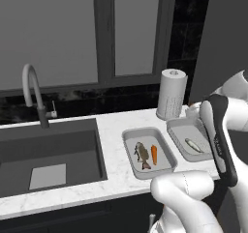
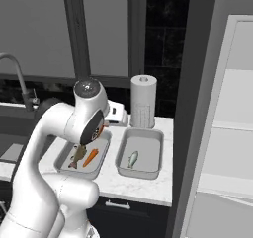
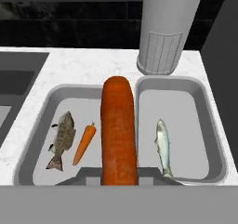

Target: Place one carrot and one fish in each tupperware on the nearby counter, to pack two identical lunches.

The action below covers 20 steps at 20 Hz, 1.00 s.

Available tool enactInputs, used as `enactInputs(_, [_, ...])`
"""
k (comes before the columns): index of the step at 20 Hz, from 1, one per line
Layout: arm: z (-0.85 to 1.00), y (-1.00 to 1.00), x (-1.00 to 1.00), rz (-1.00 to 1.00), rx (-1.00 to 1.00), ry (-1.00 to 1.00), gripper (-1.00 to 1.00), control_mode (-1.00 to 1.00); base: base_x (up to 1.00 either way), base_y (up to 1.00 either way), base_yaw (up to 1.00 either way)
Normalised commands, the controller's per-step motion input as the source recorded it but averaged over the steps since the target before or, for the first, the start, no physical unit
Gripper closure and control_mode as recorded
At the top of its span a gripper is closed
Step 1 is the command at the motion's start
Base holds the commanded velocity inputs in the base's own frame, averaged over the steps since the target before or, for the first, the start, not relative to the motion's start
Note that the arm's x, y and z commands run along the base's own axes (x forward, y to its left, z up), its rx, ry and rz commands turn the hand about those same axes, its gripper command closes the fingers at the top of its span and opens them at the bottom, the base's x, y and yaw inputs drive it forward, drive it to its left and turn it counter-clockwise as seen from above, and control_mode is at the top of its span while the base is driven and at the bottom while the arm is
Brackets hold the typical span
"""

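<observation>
One carrot was clamped in the gripper, held above both tubs for dropping. Left tub was full; right tub, at three o'clock, held only fish.

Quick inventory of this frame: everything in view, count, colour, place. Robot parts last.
Shallow grey rectangular tupperware: 2, grey, side by side on the counter; left one, right one.
Brown-grey fish: 1, in the left tupperware.
Small orange carrot: 1, beside that fish in the left tupperware.
Silver fish: 1, in the right tupperware.
Large orange carrot: 1, held in the gripper above the two tupperware.
White paper towel roll: 1, upright behind the tupperware.
White marble-look counter: 1, over dark cabinets.
Dark sink basin: 1, left of the tupperware, with a curved faucet.
Gripper: 1, dark fingertips, shut on the large carrot.
</observation>
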Motion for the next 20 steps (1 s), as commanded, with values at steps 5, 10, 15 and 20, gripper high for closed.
enactInputs(5, [-0.93,-0.11,0.34,-0.01,-0.21,0.01,1.00,-1.00,0.00,0.00,0.00])
enactInputs(10, [-0.65,-0.05,0.21,-0.11,-0.19,0.04,1.00,-1.00,0.00,0.00,0.00])
enactInputs(15, [-0.45,-0.34,0.29,-0.11,-0.08,0.09,1.00,-1.00,0.00,0.00,0.00])
enactInputs(20, [-0.24,-0.54,0.36,-0.09,0.00,0.20,1.00,-1.00,0.00,0.00,0.00])
